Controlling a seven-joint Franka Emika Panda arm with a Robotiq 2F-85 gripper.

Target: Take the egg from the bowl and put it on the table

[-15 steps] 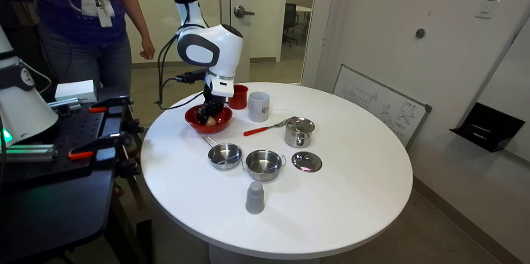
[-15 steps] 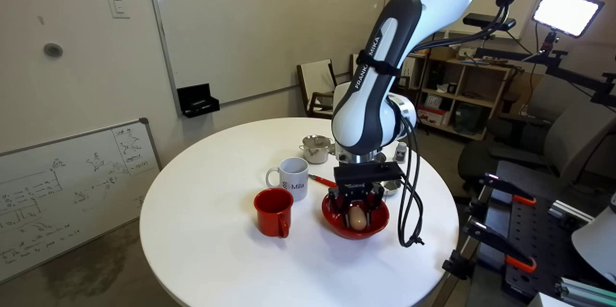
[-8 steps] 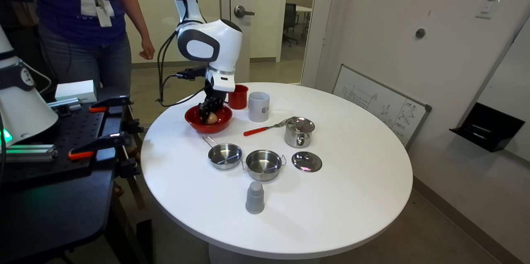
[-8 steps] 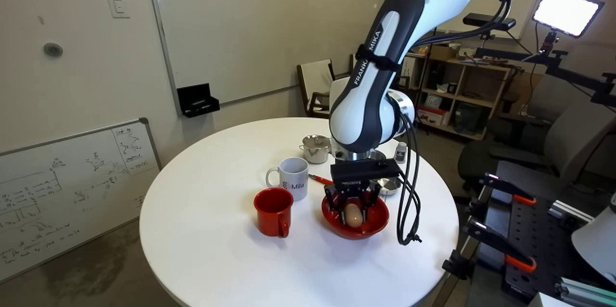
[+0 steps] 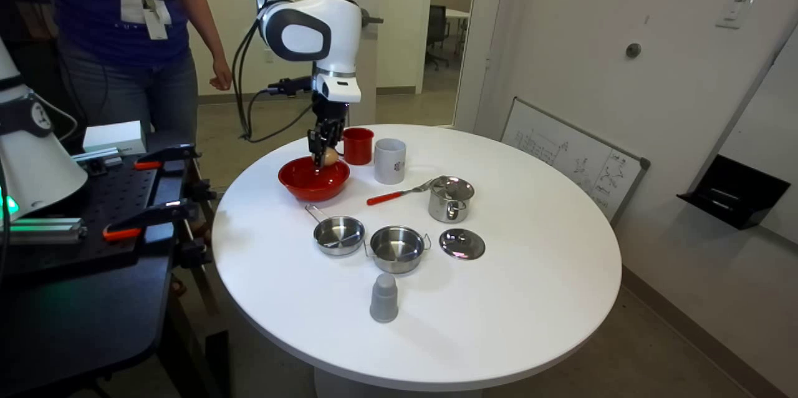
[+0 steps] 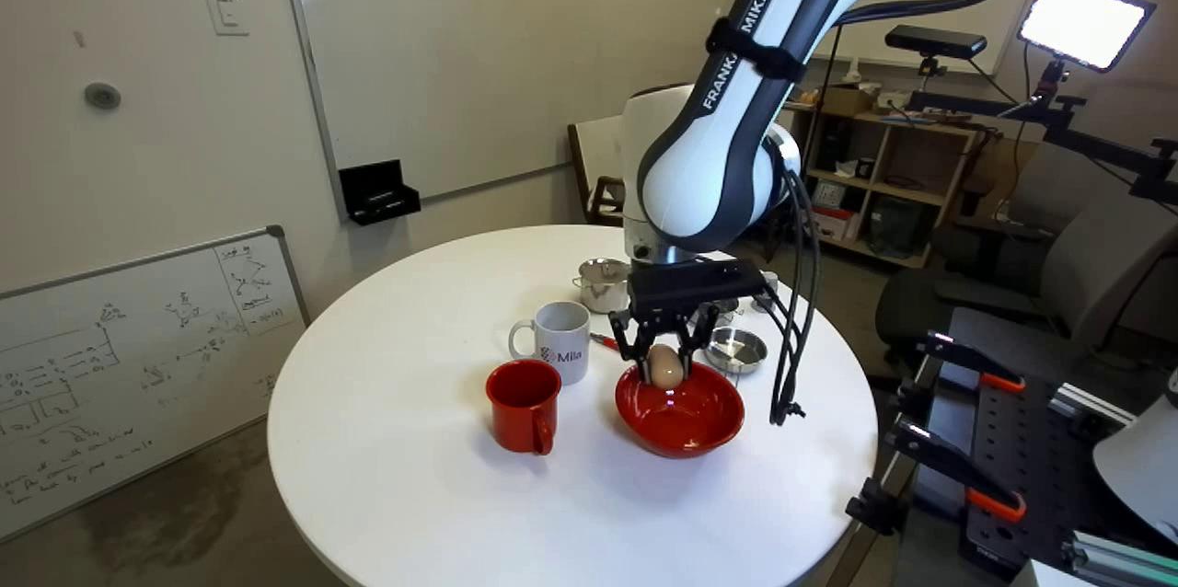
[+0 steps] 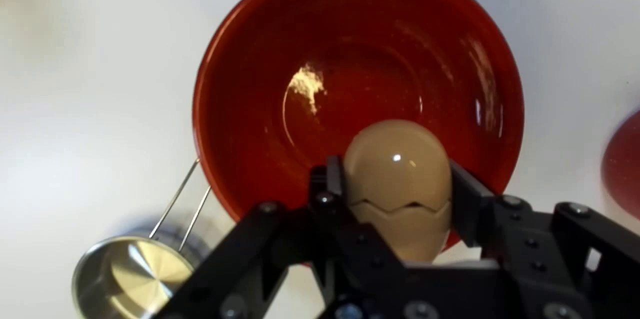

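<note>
One gripped egg (image 7: pixel 397 169); arm (image 6: pixel 736 118) probably "FRANKA"

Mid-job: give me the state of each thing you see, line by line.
Hand: closed on the egg
Egg: held over the bowl, zigzag seam showing
Bowl: upright
Red mug: upright
White mug: upright
Pan: upright, uncovered
Pot near pan: upright, uncovered
Other pot: upright, cover unclear
Lid: off, on the table
Red-handled utensil: lying down
Grey bottle: upright
Lamp: lit

White mug (image 6: pixel 563 340): "Mila"; arm (image 6: pixel 727 122): "FRANK… MIKA"
</note>
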